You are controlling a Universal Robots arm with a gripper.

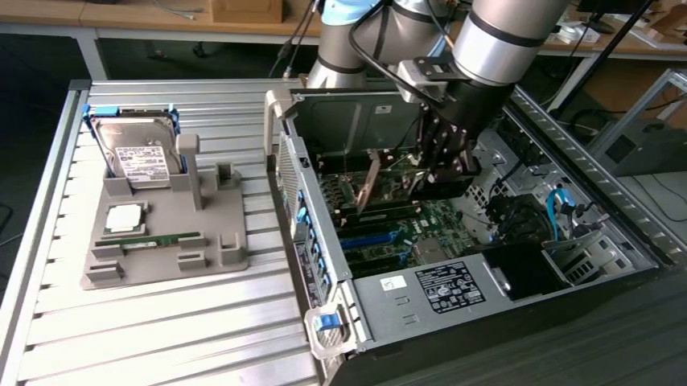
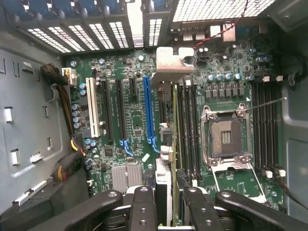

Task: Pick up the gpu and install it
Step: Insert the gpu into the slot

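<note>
We see the gripper (image 2: 167, 193) clamping its black jaws on the gpu (image 2: 163, 168), a thin flat card seen edge-on, with a silvery bent bracket (image 2: 169, 61) at its far end. The card stands upright over the green motherboard (image 2: 130, 120), inside the open grey metal computer case (image 1: 429, 299). The arm (image 1: 504, 40) reaches steeply down into the case.

Your surface (image 1: 161, 322) is a pale slatted metal top filling the left and lower frame. Directly on it you have a grey moulded holder (image 1: 220, 221) at centre left and, near it to the right, an open computer case (image 1: 371, 310) lying on its side.
</note>
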